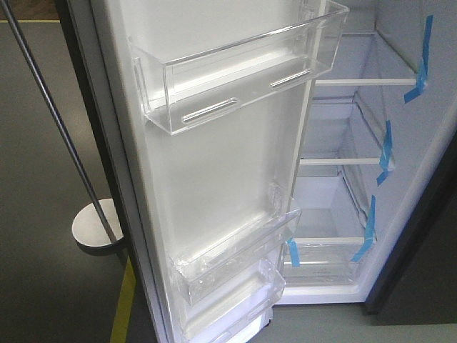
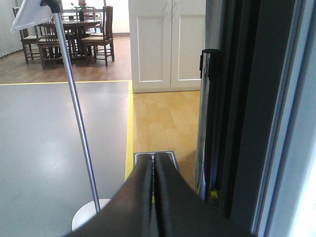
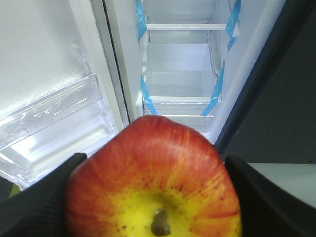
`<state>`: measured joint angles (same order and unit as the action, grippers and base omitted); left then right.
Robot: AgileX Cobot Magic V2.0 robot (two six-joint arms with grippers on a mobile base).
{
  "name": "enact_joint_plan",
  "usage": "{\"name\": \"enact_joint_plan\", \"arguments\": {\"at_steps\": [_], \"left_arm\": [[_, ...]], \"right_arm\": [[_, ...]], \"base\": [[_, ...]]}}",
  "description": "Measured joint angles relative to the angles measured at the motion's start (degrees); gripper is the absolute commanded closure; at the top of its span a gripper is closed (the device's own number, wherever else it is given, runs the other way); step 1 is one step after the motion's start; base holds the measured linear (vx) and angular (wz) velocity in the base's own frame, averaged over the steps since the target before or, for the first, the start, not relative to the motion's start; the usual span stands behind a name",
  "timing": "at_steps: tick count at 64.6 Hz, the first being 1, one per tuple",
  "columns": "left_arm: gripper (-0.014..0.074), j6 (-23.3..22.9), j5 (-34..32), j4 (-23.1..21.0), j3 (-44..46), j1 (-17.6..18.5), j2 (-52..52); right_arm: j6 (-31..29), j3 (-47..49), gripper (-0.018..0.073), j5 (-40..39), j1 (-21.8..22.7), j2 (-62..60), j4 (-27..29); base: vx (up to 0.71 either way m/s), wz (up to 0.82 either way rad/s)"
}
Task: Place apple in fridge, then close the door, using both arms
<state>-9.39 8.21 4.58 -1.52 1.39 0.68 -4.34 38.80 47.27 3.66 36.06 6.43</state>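
Currently the right tool [image 3: 153, 205] grips one apple [image 3: 158, 163].

The door [image 1: 214, 164] stands wide open and shows its white inside. One clear bin [image 1: 243, 71] sits high on it and two more bins [image 1: 235, 261] sit low. Beside it, the fridge [image 1: 335, 200] is white inside, with shelves [image 1: 360, 81] and strips of blue tape [image 1: 423, 61]. On the left, a thin metal pole [image 1: 57, 121] leans on a round base [image 1: 96, 225] on the grey floor [image 1: 43, 286], near a yellow line [image 1: 123, 304].

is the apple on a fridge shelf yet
No, the apple is clamped in the right gripper, in front of the open fridge.
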Motion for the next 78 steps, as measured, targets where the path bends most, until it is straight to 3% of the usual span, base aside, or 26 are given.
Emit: {"name": "enact_joint_plan", "arguments": {"at_steps": [78], "left_arm": [[0.0601,0.0,0.0,0.0,0.0,0.0,0.0]], "right_arm": [[0.0,0.0,0.0543,-0.9,0.0,0.0,0.0]], "base": [[0.00,0.00]]}}
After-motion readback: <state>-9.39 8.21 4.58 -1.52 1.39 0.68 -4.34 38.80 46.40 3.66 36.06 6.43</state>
